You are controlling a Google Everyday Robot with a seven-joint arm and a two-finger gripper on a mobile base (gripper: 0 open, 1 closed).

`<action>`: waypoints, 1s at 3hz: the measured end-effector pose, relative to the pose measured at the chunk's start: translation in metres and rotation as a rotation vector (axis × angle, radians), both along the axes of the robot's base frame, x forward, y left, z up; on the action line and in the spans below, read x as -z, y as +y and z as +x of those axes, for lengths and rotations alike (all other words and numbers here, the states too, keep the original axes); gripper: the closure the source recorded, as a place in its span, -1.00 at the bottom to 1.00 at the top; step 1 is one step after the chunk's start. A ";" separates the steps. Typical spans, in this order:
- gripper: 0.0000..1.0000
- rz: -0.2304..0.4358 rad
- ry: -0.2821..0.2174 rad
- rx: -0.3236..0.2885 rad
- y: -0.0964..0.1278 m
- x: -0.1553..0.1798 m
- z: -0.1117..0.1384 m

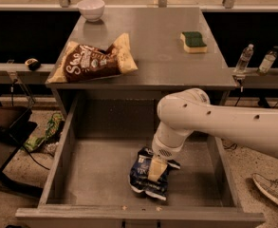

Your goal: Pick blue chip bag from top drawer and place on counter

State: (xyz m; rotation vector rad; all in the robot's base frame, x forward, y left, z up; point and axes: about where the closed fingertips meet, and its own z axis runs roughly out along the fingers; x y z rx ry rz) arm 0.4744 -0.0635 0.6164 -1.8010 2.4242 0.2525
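The blue chip bag (142, 175) lies crumpled on the speckled bottom of the open top drawer (96, 175), right of its middle and near the front lip. My gripper (156, 171) reaches straight down from the white arm (224, 122) and is shut on the bag's middle. One tan finger (156, 166) shows against the navy foil, and the bag bunches up around it. The bag still touches the drawer bottom. The grey counter (157, 56) lies behind and above the drawer.
On the counter lie a larger brown-and-tan chip bag (93, 61) at the front left, a white bowl (91, 7) at the back left and a green-and-yellow sponge (193, 42) at the right. Two water bottles (244, 60) stand on a ledge to the right.
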 end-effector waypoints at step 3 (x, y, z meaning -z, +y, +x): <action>1.00 -0.158 -0.159 -0.056 0.009 -0.147 0.000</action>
